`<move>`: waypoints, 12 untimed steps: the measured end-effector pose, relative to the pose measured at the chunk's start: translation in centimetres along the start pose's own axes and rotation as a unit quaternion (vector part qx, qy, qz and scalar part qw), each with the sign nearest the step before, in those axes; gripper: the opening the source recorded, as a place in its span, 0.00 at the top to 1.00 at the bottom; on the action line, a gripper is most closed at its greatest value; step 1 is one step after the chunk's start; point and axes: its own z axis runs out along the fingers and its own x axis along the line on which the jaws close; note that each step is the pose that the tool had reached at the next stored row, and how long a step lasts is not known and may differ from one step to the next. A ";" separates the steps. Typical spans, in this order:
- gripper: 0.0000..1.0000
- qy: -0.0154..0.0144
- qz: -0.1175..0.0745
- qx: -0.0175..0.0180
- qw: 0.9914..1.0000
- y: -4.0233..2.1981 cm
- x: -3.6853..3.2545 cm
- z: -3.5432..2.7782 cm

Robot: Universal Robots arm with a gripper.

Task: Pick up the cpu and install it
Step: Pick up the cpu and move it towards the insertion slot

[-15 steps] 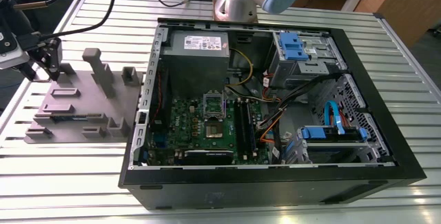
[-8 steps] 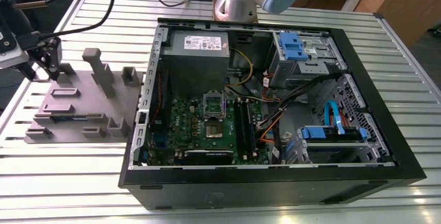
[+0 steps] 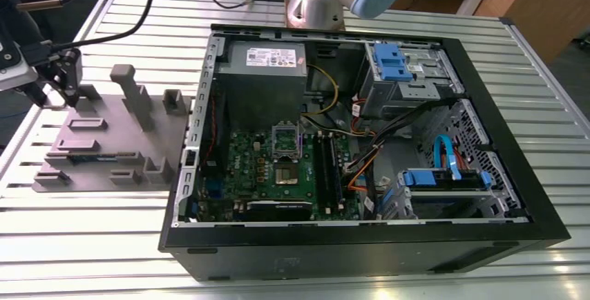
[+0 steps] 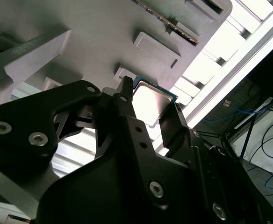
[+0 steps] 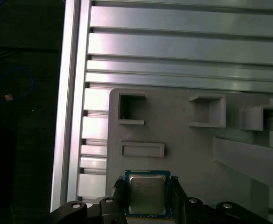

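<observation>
Look: the cpu point(image 5: 147, 195) is a small flat square, with a shiny silver-grey lid on a blue-green rim (faint print on the lid).
Pose: lid turned toward both wrist views.
Place: between the two fingers point(image 5: 119, 196), which press its opposite edges, over the grey fixture plate point(image 5: 188, 149).

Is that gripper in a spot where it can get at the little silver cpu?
Probably yes. The gripper already holds the cpu over the grey fixture, the cpu's top is bare, and nothing lies between them.
</observation>
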 end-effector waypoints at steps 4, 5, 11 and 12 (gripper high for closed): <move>0.53 0.000 0.000 0.000 1.000 0.01 0.00 -0.12; 0.53 0.000 0.000 0.000 1.000 0.01 0.00 -0.15; 0.53 0.000 0.000 0.000 1.000 0.02 0.00 -0.31; 0.53 0.000 0.000 0.000 1.000 0.02 0.00 -0.34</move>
